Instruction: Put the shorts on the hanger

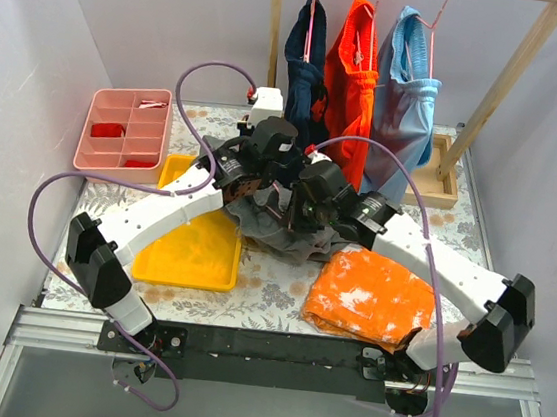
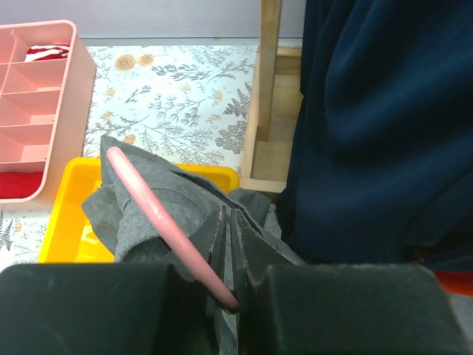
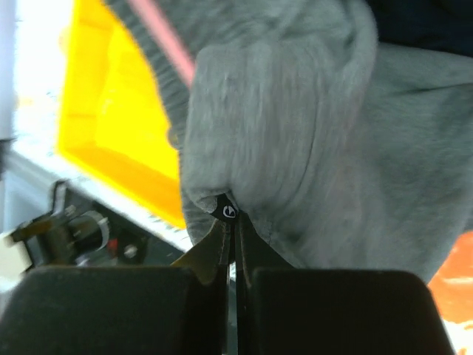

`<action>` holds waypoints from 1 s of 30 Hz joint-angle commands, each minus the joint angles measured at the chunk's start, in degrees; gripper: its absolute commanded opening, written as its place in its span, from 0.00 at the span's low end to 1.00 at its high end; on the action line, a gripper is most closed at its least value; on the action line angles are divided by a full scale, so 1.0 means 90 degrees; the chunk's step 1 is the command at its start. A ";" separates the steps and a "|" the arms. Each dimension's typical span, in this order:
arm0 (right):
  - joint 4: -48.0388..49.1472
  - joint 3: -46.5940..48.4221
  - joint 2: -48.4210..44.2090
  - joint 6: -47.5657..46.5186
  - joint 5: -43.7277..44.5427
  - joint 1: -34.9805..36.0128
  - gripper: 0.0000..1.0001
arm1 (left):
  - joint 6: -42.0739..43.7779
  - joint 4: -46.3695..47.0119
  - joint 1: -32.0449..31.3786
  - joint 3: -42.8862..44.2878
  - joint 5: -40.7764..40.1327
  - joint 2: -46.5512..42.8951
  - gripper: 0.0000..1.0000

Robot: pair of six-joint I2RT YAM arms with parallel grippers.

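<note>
My left gripper [image 2: 230, 222] pinches the hanger [image 2: 148, 203] and my right gripper [image 3: 230, 222] pinches the shorts [image 3: 318, 163], yellow tray [image 1: 193, 254] at their nine o'clock.

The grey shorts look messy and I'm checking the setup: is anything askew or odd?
Yes. The shorts are bunched in a crumpled heap, and the hanger runs slanted through the folds. The left gripper pinches the hanger; the right gripper pinches fabric.
</note>
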 commanded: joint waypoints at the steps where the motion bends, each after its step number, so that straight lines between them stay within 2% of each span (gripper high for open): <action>1: -0.0454 0.0661 0.0399 -0.0075 0.0987 0.0016 0.01 | -0.0184 -0.0102 -0.0021 0.0763 0.0362 -0.0487 0.00; 6: -0.0875 0.1598 0.0537 -0.0133 0.1564 -0.0199 0.01 | -0.0047 -0.0375 -0.0031 0.1134 0.1026 -0.0857 0.00; 10: -0.0691 0.2222 0.0118 -0.0328 0.1243 -0.0580 0.01 | 0.0673 -0.0347 -0.0041 0.1641 0.1796 -0.1160 0.00; 16: -0.0661 0.3347 -0.0409 -0.0436 0.1233 -0.0688 0.01 | 0.1632 0.0785 -0.0070 0.1700 0.3515 -0.2019 0.00; 20: -0.0368 0.3543 -0.0820 -0.0378 0.1135 -0.0688 0.01 | 0.2149 0.0855 -0.0079 0.2344 0.4502 -0.1972 0.00; 24: -0.0338 0.3846 -0.1064 -0.0368 0.1115 -0.0688 0.01 | 0.2209 0.0914 -0.0226 0.2677 0.4864 -0.1875 0.00; 28: -0.0231 0.3545 -0.1387 -0.0174 0.0949 -0.0687 0.01 | 0.2063 0.0855 -0.0285 0.2425 0.4875 -0.1787 0.00; 30: -0.0182 0.3135 -0.1601 -0.0124 0.1036 -0.0688 0.01 | 0.1966 0.0913 -0.0314 0.1900 0.4894 -0.1893 0.00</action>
